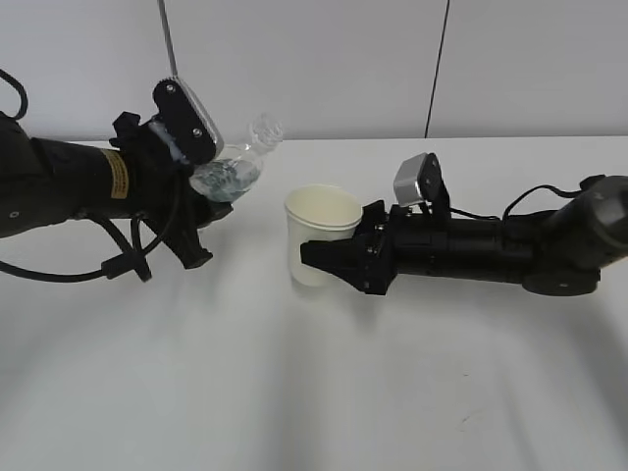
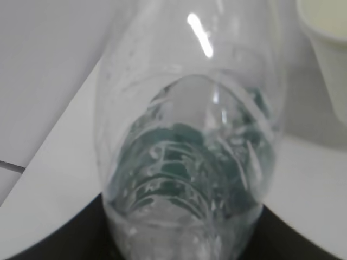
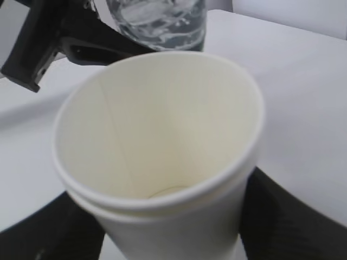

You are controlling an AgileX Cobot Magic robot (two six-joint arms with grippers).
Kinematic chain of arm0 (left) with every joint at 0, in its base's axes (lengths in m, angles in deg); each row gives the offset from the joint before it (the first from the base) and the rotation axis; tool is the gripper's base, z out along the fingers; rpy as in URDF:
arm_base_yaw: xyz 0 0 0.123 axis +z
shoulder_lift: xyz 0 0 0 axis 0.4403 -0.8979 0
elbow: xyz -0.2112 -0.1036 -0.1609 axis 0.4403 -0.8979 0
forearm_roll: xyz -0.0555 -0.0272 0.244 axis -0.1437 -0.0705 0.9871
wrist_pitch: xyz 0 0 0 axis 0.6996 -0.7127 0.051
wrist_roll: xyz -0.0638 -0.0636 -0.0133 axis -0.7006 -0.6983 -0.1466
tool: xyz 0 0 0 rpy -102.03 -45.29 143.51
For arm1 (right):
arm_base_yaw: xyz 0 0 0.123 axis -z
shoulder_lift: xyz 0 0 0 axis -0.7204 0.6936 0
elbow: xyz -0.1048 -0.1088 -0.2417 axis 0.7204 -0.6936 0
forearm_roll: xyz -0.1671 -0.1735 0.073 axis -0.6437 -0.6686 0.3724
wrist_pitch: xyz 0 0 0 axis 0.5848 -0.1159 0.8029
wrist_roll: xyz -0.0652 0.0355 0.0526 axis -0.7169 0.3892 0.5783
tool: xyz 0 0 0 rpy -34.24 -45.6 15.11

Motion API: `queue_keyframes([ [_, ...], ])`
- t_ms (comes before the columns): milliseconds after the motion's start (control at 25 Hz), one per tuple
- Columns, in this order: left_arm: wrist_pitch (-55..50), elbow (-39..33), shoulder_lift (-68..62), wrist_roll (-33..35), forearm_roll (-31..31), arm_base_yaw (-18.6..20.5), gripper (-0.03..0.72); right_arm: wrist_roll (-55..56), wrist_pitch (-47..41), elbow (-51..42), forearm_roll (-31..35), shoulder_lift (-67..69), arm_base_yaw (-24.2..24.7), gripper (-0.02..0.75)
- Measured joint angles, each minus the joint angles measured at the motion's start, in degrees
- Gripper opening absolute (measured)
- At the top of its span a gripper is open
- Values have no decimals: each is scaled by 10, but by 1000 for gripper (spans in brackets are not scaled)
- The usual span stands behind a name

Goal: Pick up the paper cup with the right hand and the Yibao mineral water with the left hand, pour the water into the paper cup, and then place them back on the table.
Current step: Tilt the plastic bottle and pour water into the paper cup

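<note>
My left gripper is shut on the Yibao mineral water, a clear ribbed bottle. It is held above the table, tilted with its open neck up and to the right, toward the cup. The bottle fills the left wrist view. My right gripper is shut on the cream-white paper cup, held upright a little to the right of the bottle's neck. In the right wrist view the cup looks empty inside, with the bottle just behind its rim.
A white wall with a dark vertical seam stands behind the table's far edge. The cup's rim shows at the top right of the left wrist view.
</note>
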Motion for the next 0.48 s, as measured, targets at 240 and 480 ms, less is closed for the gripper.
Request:
queue_keyframes([
  [240, -32, 0, 13, 0, 38, 0, 352, 7, -23, 23, -6, 0, -29, 522],
  [480, -58, 0, 35, 0, 80, 0, 352, 20, -38, 42, -14, 0, -43, 522],
])
